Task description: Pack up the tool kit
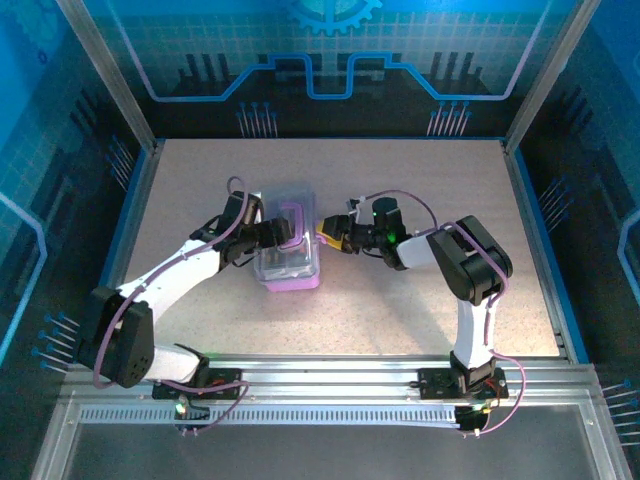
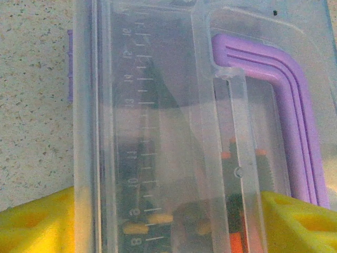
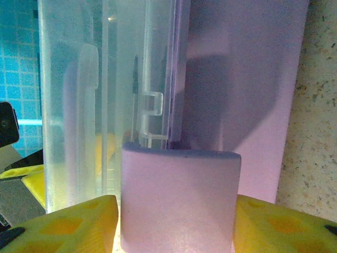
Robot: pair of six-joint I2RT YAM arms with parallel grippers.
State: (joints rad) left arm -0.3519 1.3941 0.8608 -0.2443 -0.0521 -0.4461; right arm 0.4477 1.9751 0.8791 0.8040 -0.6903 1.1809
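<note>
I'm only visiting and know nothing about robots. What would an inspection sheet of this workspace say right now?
Surface: speckled beige table.
Job's things: purple case mid-table, with clear lid and purple handle; orange and dark tools show blurred through the lid.
Clutter: nothing seen.
Claws: left claw straddles the lid, grip unclear; right claw is open around a purple tab of the case.
Cables: purple cables loop along both arms.
Surroundings: blue printed walls; metal rail by the arm bases.
</note>
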